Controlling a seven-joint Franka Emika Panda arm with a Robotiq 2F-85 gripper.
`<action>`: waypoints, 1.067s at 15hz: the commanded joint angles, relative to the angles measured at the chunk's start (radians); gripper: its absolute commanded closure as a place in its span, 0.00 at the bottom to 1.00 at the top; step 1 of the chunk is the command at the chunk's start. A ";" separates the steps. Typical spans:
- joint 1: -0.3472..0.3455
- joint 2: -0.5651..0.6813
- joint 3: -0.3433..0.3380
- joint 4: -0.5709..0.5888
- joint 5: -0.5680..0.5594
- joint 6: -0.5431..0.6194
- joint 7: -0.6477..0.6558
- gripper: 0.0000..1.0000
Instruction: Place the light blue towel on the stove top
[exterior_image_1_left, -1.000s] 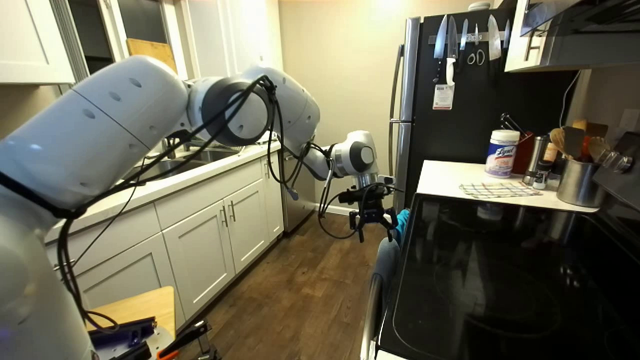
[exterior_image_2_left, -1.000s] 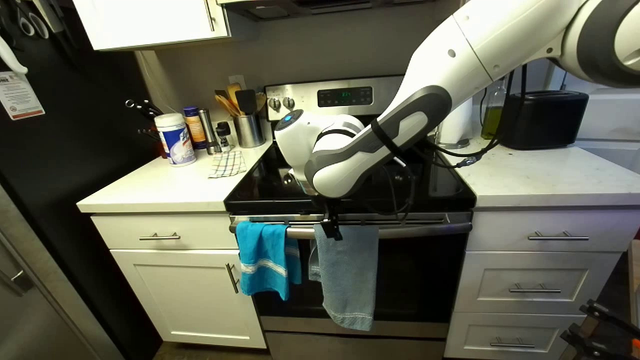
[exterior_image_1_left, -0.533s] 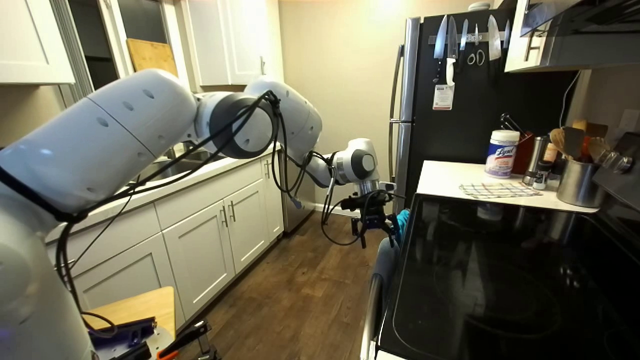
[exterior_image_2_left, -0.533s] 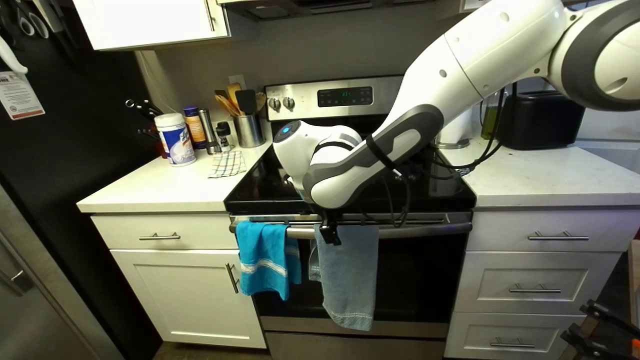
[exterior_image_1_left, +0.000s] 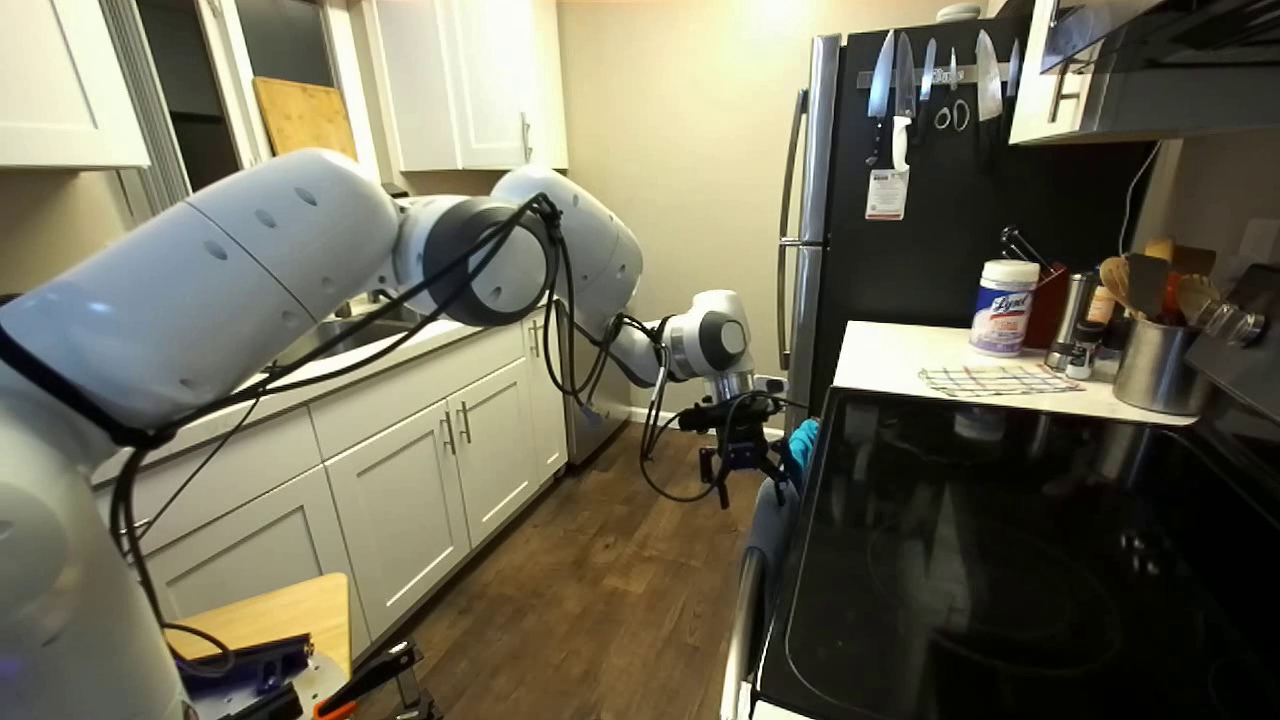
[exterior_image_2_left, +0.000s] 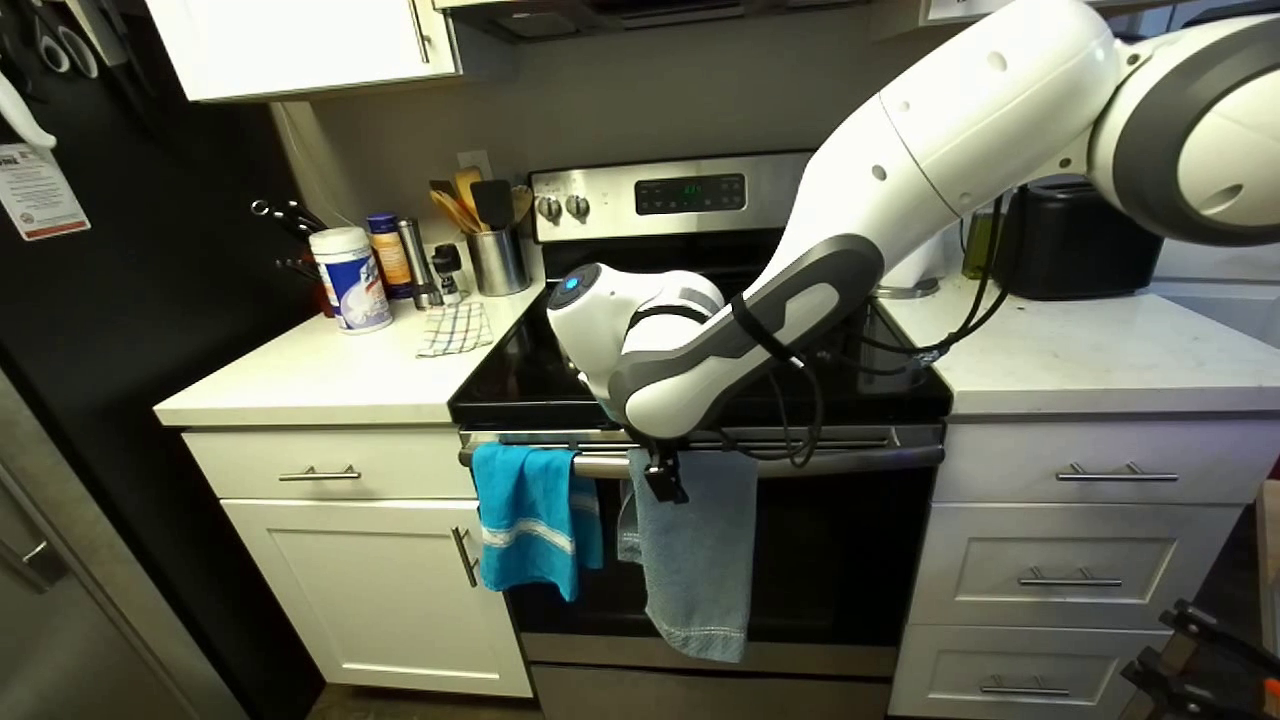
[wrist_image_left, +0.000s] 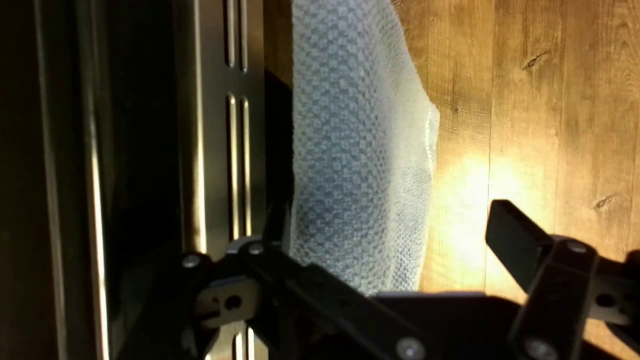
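Observation:
The light blue towel (exterior_image_2_left: 700, 560) hangs folded over the oven handle; its top shows in an exterior view (exterior_image_1_left: 771, 520). The black glass stove top (exterior_image_1_left: 980, 570) lies above and behind it, with nothing on it. My gripper (exterior_image_1_left: 752, 487) points down at the towel's upper edge, fingers apart and empty. In the wrist view the towel (wrist_image_left: 345, 140) runs between the spread fingers (wrist_image_left: 390, 217), one on the oven side and one over the floor. Contact with the towel cannot be told. In an exterior view my gripper (exterior_image_2_left: 667, 485) mostly hides behind the arm.
A bright blue towel (exterior_image_2_left: 530, 520) hangs on the same oven handle (exterior_image_2_left: 850, 459), beside the light blue one. The counter (exterior_image_2_left: 330, 375) beside the stove holds a wipes tub (exterior_image_2_left: 352, 280), a utensil holder (exterior_image_2_left: 498, 262) and a checkered cloth (exterior_image_2_left: 455, 329). A range hood (exterior_image_2_left: 640, 15) hangs above.
The arm and gripper have moved down, bringing the fingers lower around the light blue towel's top. The fingers stay apart, and both towels hang as before.

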 joint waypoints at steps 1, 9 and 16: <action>0.009 0.001 -0.012 -0.012 -0.024 0.006 -0.016 0.00; 0.004 -0.011 -0.020 -0.039 -0.021 0.043 -0.003 0.53; 0.004 -0.023 -0.033 -0.046 -0.019 0.066 0.004 0.92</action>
